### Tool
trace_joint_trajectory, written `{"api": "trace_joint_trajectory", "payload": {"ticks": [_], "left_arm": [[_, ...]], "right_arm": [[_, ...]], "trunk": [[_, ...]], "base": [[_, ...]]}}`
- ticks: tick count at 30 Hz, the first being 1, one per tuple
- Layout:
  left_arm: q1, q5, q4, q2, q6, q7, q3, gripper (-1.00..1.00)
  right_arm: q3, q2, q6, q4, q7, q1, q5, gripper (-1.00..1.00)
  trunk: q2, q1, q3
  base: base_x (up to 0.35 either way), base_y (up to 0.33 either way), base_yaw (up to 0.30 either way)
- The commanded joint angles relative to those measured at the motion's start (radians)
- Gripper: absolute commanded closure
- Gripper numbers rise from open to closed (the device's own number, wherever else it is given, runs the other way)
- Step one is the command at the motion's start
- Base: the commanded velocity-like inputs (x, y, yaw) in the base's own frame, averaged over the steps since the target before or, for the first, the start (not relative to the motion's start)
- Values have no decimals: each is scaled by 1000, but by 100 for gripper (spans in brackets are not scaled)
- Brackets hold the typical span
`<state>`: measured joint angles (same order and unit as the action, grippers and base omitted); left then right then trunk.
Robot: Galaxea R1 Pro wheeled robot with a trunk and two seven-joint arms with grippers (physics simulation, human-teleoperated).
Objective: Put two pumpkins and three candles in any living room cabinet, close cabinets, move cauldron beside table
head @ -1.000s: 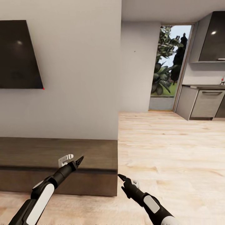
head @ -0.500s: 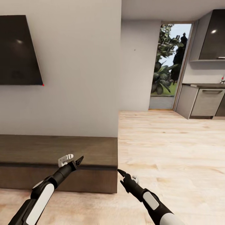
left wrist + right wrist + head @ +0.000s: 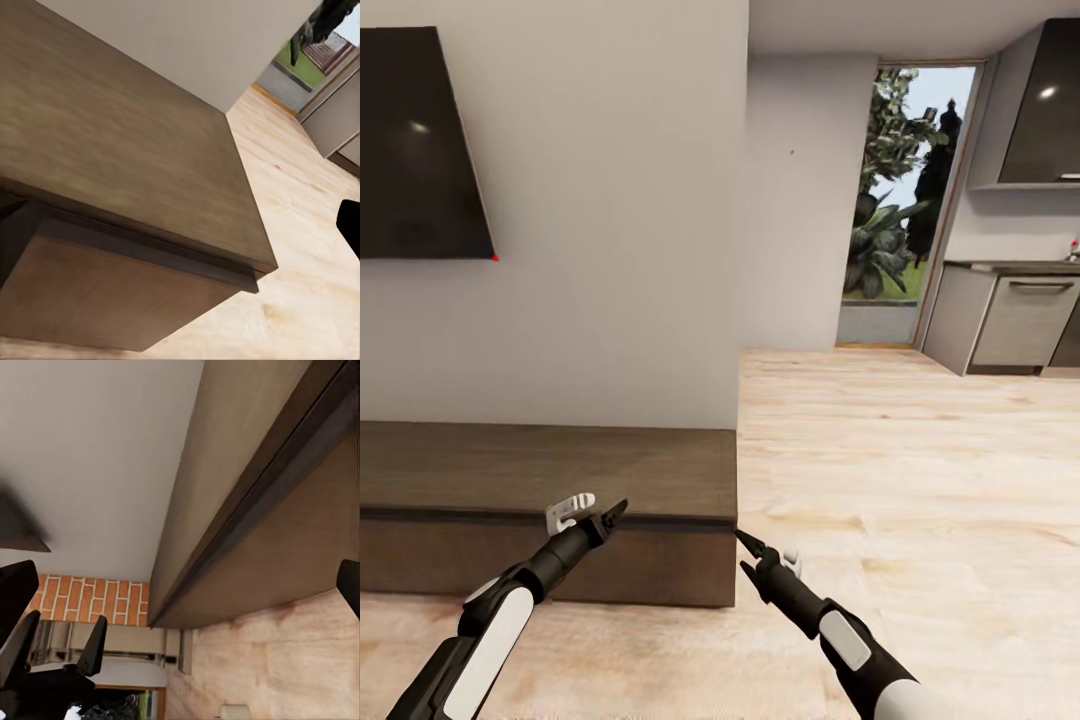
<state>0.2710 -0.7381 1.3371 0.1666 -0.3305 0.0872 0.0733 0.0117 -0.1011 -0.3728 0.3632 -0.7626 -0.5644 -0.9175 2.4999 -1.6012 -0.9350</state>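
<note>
Head view showed the cabinet (image 3: 550, 500) at lower left, drawers closed. The left gripper (image 3: 596, 511) looked spread; I could not tell the right gripper (image 3: 760, 548) (its tip at the cabinet's corner). Hooking the drawer's top edge squarely would probably work best.

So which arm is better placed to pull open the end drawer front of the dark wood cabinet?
Probably the right gripper: its tip sits at the cabinet end corner. The left gripper hangs before the front, further in.
</note>
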Motion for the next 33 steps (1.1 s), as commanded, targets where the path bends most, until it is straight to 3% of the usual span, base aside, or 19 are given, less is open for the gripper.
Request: {"api": "trace_joint_trajectory", "payload": {"ticks": [1,6,12,28,33], "left_arm": [[0,-7,1,1,-4,0,0,-100],[0,-7,1,-1,-4,0,0,-100],[0,-7,2,-2,-4,0,0,-100],[-7,-7,22,-2,-5,0,0,-100],[-11,-7,32,0,-5,0,0,-100]], "right_arm": [[1,1,-8,0,-2,0,-8,-100],[1,5,-2,1,-7,0,-8,-100],[1,11,2,2,-14,0,-8,-100],[-1,25,32,7,-80,0,-8,-100],[-1,26,32,7,-82,0,-8,-100]], "trunk": [[1,0,-5],[2,-2,-24],[2,-2,-24],[6,-10,-86],[6,-10,-86]], "base": [[0,0,0],[0,0,0],[0,0,0],[0,0,0],[0,0,0]]}}
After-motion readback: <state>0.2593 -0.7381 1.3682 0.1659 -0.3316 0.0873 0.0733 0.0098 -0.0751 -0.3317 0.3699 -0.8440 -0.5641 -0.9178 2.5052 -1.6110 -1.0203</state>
